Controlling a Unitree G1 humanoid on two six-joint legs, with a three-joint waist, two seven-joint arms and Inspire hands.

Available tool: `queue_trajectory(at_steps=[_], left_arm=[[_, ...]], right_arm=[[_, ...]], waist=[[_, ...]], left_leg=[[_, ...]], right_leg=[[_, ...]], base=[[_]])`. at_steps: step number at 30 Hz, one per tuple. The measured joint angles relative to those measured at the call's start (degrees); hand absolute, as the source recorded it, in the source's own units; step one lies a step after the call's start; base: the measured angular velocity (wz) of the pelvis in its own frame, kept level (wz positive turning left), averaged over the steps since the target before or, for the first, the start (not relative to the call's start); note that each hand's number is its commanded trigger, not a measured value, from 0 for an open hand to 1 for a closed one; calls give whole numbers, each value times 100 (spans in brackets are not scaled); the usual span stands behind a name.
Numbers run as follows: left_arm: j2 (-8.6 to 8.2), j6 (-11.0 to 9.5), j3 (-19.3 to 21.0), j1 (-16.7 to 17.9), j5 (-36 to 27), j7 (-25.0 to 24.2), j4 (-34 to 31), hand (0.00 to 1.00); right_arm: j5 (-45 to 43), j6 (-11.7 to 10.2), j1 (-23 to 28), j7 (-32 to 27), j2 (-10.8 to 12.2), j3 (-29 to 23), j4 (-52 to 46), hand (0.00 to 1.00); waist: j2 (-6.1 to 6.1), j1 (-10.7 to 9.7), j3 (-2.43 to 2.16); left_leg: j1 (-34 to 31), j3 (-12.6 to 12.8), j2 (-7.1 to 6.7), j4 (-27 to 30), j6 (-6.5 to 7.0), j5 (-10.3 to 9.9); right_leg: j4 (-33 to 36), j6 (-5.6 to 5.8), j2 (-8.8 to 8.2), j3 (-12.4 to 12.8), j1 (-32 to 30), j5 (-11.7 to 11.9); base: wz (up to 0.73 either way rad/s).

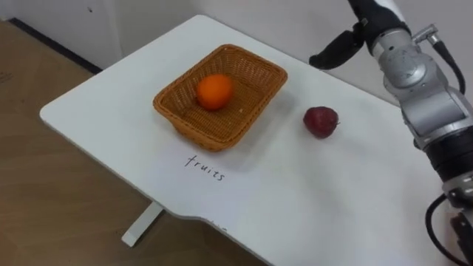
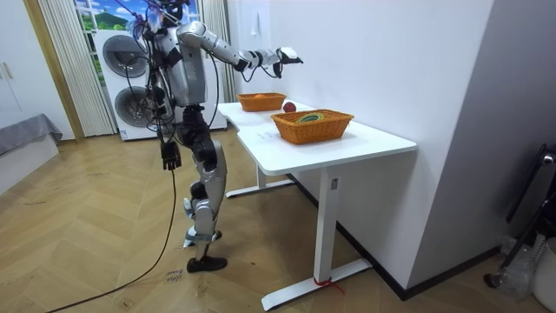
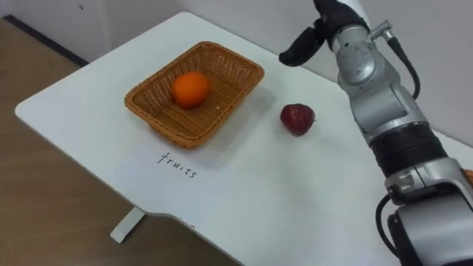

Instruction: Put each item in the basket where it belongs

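Item, right hand [image 1: 336, 50]: raised above the table beyond the far right corner of the fruit basket [image 1: 194, 127], its upper part cut off by the top edge of both eye views. The dark thumb that shows is spread well apart from the rest of the open hand, holding nothing. Item, left hand [image 2: 170, 157]: seen in the room view hanging beside the robot's thigh, well apart from the fruit basket and too small for its state to be told. Item, fruit basket: rectangular, woven, tan wicker, standing on a white table [image 1: 295, 192]. It contains one orange [image 1: 214, 91], lying near the middle of its floor. Item, red apple [image 1: 321, 121]: outside the fruit basket, resting on the bare tabletop near its right side and apart from it, below the raised right hand. Item, handwritten word "fruits" [image 1: 205, 168]: marked on the tabletop just in front of the fruit basket's near edge. Item, second wicker basket [image 2: 313, 130]: in the room view it stands nearer the camera than the fruit basket, on the same table, with the apple between the two. Its contents [image 2: 314, 114] show as yellow-green shapes at the rim and cannot be made out. Item, robot: standing on a wooden floor at the table's long edge, beside the fruit basket.
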Motion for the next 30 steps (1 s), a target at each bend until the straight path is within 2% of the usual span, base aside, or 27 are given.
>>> queue_trajectory(at_steps=[6, 11, 15, 17, 26, 30], left_arm=[[-2, -7, -6, 5, -4, -7, -50, 0], [-2, 10, 1, 6, 17, -10, -49, 0], [-2, 103, 5, 13, 17, -117, -56, 0], [2, 105, 4, 10, 20, -172, -58, 0], [4, 104, -2, 14, 76, -321, -70, 0], [24, 107, -9, 5, 74, -332, -115, 0]], right_arm=[[5, 3, 257, -16, 0, -188, -12, 0], [1, 125, 391, 78, 0, -308, -22, 0], [-14, 209, 406, 185, 0, -346, -130, 0], [-167, 207, 479, 215, 0, -347, -266, 0], [-411, 252, 803, 519, 0, -311, -664, 0], [-431, 270, 880, 566, 1, -204, -649, 0]], waist=[[-36, -241, -26], [-25, -311, -20], [-10, -384, -12], [9, -391, 0], [34, -357, 4], [40, -268, 10]], left_leg=[[16, 139, 4, 6, 3, -1], [45, 154, 10, 4, 4, 0], [58, 198, 33, 2, 3, -1], [81, 200, 36, 15, 3, -1], [95, 209, 42, -8, 3, -1], [102, 196, 42, -3, 2, -1]], right_leg=[[-6, 0, 5, 116, -16, 1], [-4, -1, 13, 194, -17, 1], [-5, -6, 29, 214, -17, 4], [-5, -6, 32, 217, -1, 4], [-5, -6, 31, 220, -7, 4], [-5, -6, 32, 198, 10, 4]], base=[[-11], [-6], [-3], [0], [0], [0]])
